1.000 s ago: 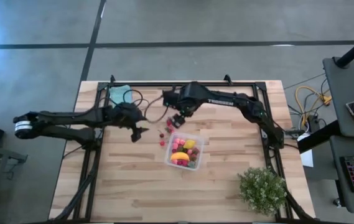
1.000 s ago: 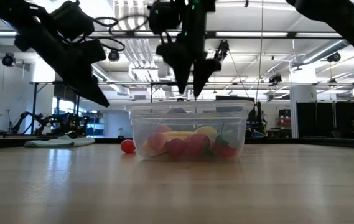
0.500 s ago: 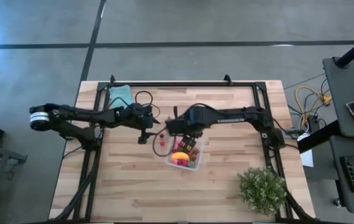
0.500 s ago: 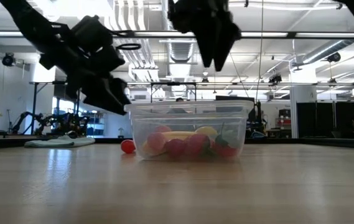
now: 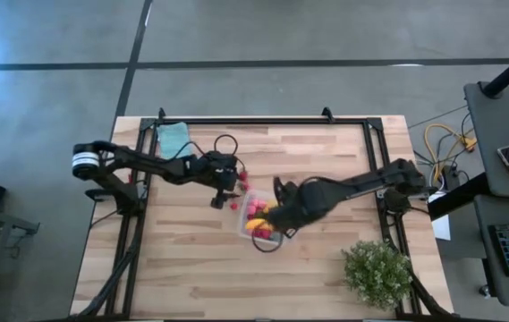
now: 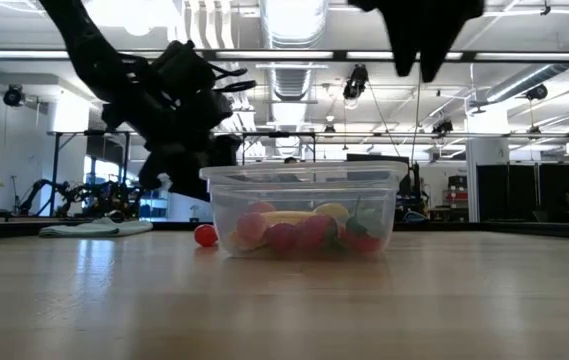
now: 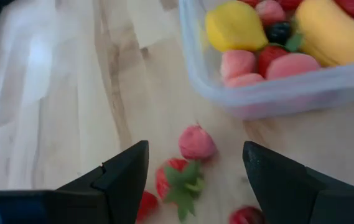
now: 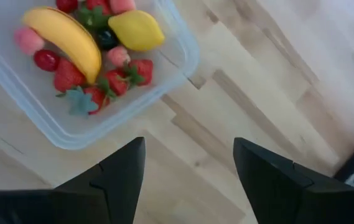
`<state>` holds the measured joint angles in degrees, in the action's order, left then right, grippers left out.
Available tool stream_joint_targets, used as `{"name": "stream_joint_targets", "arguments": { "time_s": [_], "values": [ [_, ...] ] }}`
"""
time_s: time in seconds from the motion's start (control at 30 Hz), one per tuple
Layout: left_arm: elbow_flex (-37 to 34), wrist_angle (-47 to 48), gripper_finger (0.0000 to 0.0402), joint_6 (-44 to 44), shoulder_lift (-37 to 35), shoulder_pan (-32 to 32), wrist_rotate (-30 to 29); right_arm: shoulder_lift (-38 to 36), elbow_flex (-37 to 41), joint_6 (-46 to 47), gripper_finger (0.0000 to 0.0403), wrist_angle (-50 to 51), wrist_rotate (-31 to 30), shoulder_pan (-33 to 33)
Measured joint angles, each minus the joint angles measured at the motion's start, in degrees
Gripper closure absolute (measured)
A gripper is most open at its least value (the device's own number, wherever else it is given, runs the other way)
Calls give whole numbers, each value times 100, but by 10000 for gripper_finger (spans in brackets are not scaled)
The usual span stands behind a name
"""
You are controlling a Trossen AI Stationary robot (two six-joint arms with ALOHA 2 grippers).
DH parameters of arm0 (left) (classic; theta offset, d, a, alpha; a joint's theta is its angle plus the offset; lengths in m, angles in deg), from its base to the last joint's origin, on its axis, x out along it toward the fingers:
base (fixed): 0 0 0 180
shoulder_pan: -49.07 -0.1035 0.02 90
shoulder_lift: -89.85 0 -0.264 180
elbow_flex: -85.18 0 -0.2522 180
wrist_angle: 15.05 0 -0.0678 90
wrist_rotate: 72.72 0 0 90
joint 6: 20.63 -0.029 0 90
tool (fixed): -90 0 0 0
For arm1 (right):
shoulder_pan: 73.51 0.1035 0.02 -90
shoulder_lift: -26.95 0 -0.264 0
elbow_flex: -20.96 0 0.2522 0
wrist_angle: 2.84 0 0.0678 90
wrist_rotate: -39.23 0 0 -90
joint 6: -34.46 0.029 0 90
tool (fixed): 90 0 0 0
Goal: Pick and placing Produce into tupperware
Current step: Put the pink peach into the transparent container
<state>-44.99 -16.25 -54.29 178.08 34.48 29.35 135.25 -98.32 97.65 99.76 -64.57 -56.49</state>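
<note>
The clear tupperware [image 5: 261,221] stands mid-table and holds a banana [image 8: 65,36], a lemon [image 8: 136,28], strawberries and pink pieces. Several loose produce pieces lie on the wood to its left: a pink piece [image 7: 196,143], a strawberry [image 7: 177,183] and a red one [image 6: 205,235]. My left gripper [image 7: 195,152] hovers open over these loose pieces, slanting down, just left of the tub. My right gripper [image 8: 189,146] is open with nothing between its fingers, high above the table by the tub's near right side [image 5: 283,220].
A bushy potted plant [image 5: 379,273] stands at the near right corner. A folded teal cloth [image 5: 173,136] lies at the far left. A black frame [image 5: 263,121] runs along the table's far and side edges. Bare wood lies in front of the tub.
My left gripper has moved right and down toward the loose produce beside the tub, and has rolled about its own axis. My right gripper has swung from the far left of the tub across it to its near right side, rising a little.
</note>
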Motion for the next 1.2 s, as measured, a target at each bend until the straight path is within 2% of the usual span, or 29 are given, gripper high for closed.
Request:
{"name": "stream_joint_targets", "arguments": {
  "time_s": [0.17, 0.4, 0.53, 0.87, 1.2],
  "values": [
    [332, 85, 155, -35, 266, -4, -87, -319, 491, 909, 166, -55, -171, 354],
    [665, 449, 155, -403, 655, 10, -58, -412, 900, 1632, 167, -92, -274, 566],
    [853, 833, 155, -618, 770, 29, -41, -412, 1038, 1837, 166, -80, -274, 587],
    [1223, 830, 155, -620, 966, 29, 25, -412, 1246, 1962, 167, -95, -280, 585],
    [1460, 1324, 155, -612, 1290, 46, 1, -412, 1284, 2234, 169, -105, -278, 600]
  ]
}}
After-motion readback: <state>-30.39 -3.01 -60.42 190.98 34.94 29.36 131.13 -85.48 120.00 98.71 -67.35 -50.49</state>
